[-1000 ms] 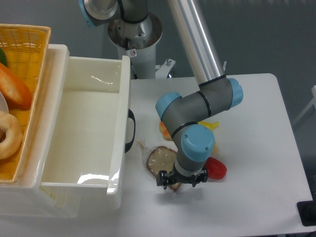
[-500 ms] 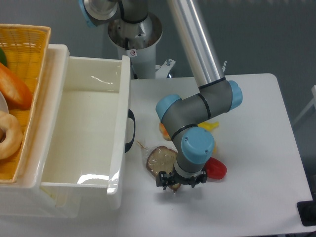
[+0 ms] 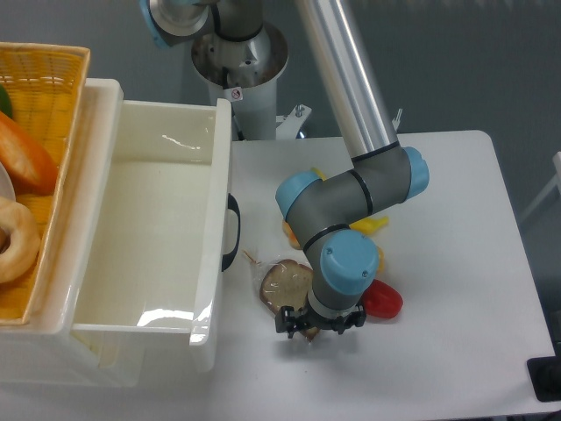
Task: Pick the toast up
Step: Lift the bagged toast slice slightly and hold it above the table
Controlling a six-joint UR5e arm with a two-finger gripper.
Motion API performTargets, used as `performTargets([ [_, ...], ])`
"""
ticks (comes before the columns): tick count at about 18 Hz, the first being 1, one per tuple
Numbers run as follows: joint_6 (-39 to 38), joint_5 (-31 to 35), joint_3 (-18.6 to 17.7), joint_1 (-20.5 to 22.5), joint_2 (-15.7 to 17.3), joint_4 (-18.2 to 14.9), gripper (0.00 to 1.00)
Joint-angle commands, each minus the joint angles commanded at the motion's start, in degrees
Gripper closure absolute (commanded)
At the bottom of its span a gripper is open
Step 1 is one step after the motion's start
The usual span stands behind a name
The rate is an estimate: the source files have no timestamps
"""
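**Toast pick: gripper low over the slice**

Fixed camera: the toast (image 3: 286, 285) lies flat on the white table (image 3: 456, 289), just right of the white bin (image 3: 149, 254) and its black handle (image 3: 231, 232). Long axis runs upper left to lower right, the lower-right end hidden under the gripper (image 3: 308, 330). Brown face, darker crust, shiny clear wrap. Finger spacing: wide open, both tips visible below the wrist. Red item (image 3: 382, 300) just right of the wrist

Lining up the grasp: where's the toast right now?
On the table, the toast lies just right of the white bin, partly under the pincer.
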Motion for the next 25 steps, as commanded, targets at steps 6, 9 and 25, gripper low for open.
performTargets([
  [6, 0.1, 0.0, 0.1, -0.1, 0.0, 0.1, 0.0],
  [9, 0.1, 0.0, 0.1, -0.1, 0.0, 0.1, 0.01],
  [25, -0.4, 0.0, -0.4, -0.4, 0.1, 0.0, 0.61],
])
